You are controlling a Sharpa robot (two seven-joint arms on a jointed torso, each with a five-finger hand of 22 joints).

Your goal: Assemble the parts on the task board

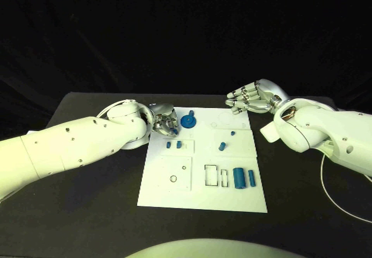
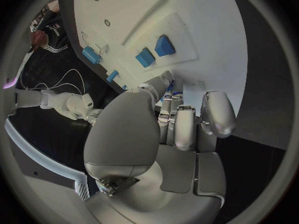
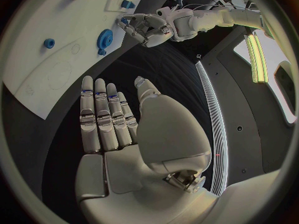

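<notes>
Though flat, cylinders point(image 1: 240, 178) lengthwise front-to-back.

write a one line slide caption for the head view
Left hand reaches beside the blue gear on the white board; right hand hovers open, empty.

A black table point(image 1: 77, 215) is stretching across the foreground under everything, its far edge meeting a dark backdrop point(image 1: 186, 43) that is hanging behind it. A thin white cable point(image 1: 328, 185) is trailing over the table's right side, curving down and out toward the picture's right edge.
</notes>
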